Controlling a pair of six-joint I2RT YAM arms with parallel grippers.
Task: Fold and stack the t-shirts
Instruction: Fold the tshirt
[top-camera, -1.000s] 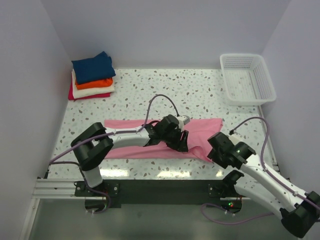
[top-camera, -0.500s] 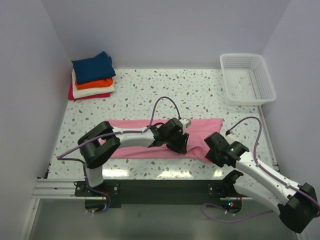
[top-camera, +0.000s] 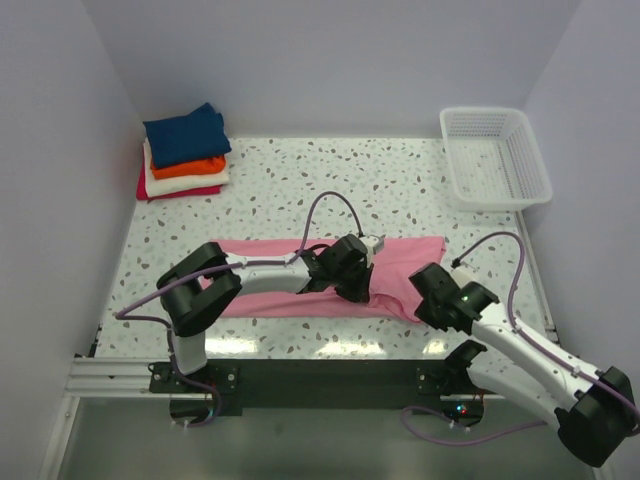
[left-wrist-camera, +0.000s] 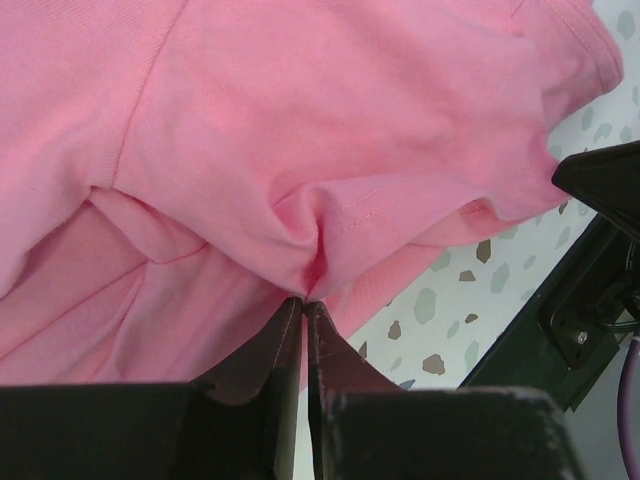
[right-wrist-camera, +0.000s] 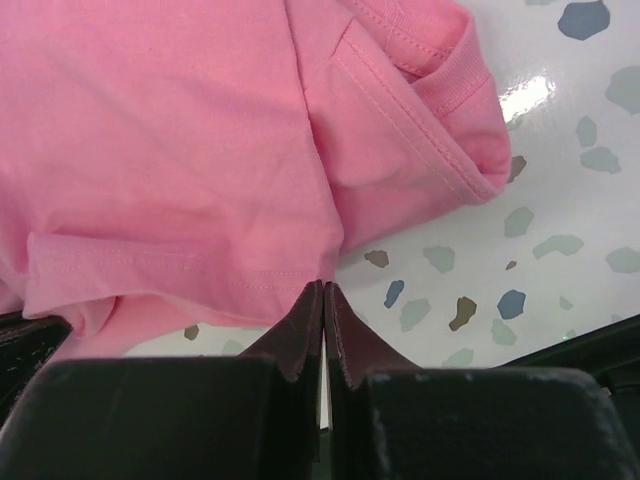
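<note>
The light pink t-shirt (top-camera: 405, 258) lies as a long, flattened band across the near middle of the speckled table (top-camera: 400, 190), running left to right just ahead of the two arm bases. The left gripper (left-wrist-camera: 305, 300) reaches over the middle of the band from the left, and its jaws are clenched on a small puckered fold of the pink cloth along the near edge, with a stitched hem gathered right at the tips. The right gripper (right-wrist-camera: 323, 290) sits at the band's near right corner, jaws pressed together with the shirt's hemmed lower edge caught at the tips; a folded sleeve cuff lies just beside it on the table. In the far left corner stands a stack of folded t-shirts: navy blue (top-camera: 185, 133) on top, then orange (top-camera: 192, 167), cream-white (top-camera: 185, 183) and red (top-camera: 160, 192) at the bottom. A white mesh basket (top-camera: 495, 157) stands in the far right corner, well apart from the pink shirt.
</note>
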